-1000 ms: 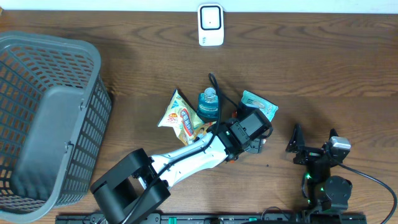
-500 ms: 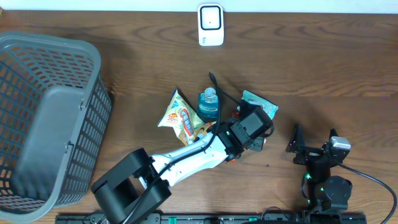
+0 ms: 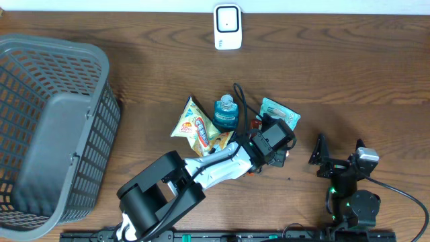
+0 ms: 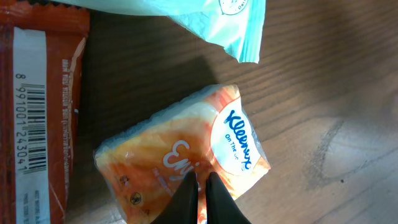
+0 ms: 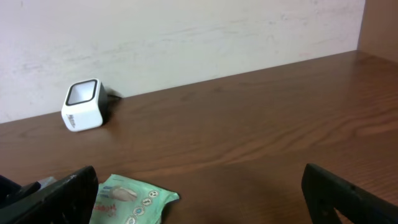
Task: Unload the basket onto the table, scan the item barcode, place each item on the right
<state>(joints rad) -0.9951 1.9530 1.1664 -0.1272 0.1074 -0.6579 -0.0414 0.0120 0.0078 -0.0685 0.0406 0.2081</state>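
Only wrist view: Kleenex pack (image 4: 163, 155) — left tool (image 4: 201, 183) shut above it.

Light is even and bright; the basket (image 3: 101, 134) casts a soft shadow. The tissue pack (image 4: 180, 149) throws a darker one.

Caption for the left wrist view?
Left gripper shut and empty over orange Kleenex pack; red barcoded wrapper beside it, teal pouch above.

A dark wood-grain table (image 5: 267, 112) is stretching away ahead of the right claw (image 5: 200, 177), and a pale, scuffed wall (image 5: 217, 31) is rising beyond its far edge. Soft light is glancing off the wood ahead.
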